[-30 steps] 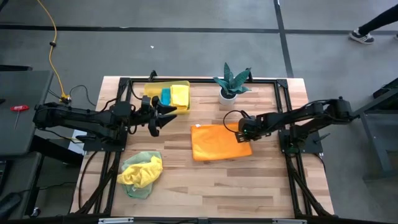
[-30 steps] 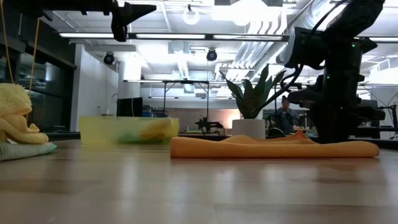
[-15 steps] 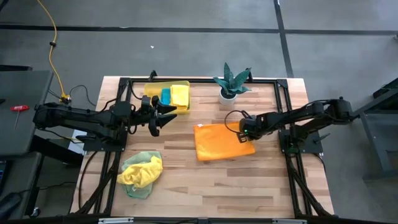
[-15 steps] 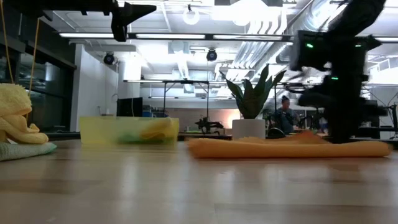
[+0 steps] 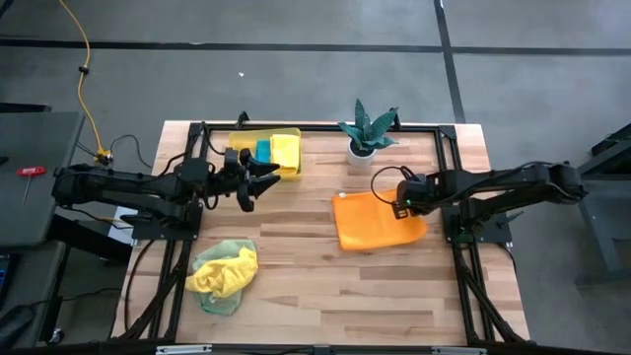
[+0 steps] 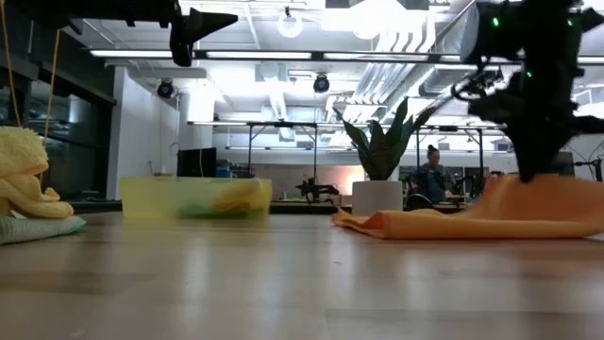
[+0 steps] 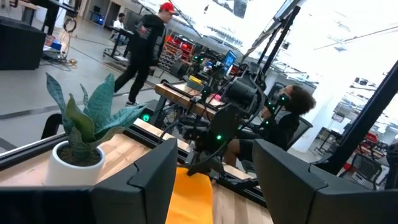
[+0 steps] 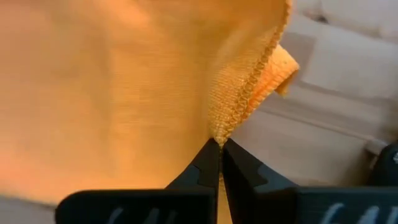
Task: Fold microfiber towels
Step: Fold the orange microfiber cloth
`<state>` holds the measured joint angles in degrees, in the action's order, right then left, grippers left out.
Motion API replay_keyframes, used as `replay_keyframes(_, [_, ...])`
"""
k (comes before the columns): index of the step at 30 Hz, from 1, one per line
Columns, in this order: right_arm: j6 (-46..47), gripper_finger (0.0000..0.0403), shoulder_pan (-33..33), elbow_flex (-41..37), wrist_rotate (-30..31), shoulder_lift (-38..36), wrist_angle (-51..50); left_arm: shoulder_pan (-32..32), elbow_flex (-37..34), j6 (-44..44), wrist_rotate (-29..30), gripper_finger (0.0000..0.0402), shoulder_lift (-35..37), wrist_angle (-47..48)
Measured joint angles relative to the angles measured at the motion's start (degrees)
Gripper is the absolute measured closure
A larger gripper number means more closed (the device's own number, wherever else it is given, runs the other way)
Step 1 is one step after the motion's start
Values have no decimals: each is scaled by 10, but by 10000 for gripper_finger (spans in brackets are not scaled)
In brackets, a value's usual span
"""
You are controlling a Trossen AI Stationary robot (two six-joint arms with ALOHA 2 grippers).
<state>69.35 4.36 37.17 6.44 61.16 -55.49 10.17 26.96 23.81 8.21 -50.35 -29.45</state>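
Right gripper (image 5: 402, 205) pinching orange towel (image 5: 375, 221) hem, left gripper (image 5: 264, 178) spread beside yellow bin (image 5: 288, 174)

Wooden table (image 5: 296, 286): orange towel (image 5: 375, 222), yellow-green towel heap (image 5: 223, 273), bin (image 5: 266, 153), potted plant (image 5: 365, 133).

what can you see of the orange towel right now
The orange towel is a soft plain cloth with a stitched hem, lying mostly flat on the wooden table in front of the potted plant. The right gripper is shut on its edge, lifting that part; the rest rests on the wood.
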Motion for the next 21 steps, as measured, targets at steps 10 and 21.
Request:
replay_keyframes(10, [-12,403,-18,101,2,42,41,0,0,0,0,204,0,1])
replay_keyframes(21, [27,403,-77,108,-1,162,242,0,0,0,0,204,0,1])
